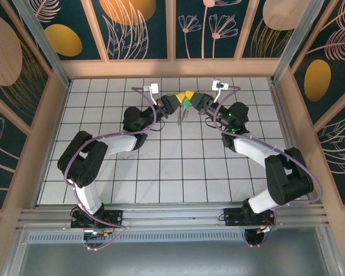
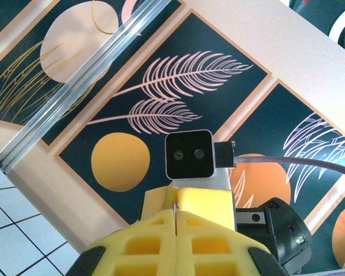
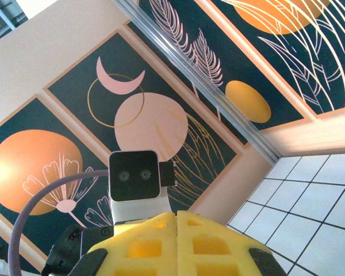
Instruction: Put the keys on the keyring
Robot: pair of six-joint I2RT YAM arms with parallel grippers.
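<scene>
Where the arms meet over the far surface (image 1: pixel 161 172), left fingers (image 1: pixel 174 98) and right fingers (image 1: pixel 191 95) both clenched, tips nearly meeting, green-headed key (image 1: pixel 186 104) just under them, keyring (image 1: pixel 181 117) dangling below.

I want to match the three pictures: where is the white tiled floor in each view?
Top external: the floor fills the middle of the picture.
Left wrist: floor in the bottom-left corner.
Right wrist: floor at lower right.
Shared landmark: the dark patterned wall panels.
</scene>
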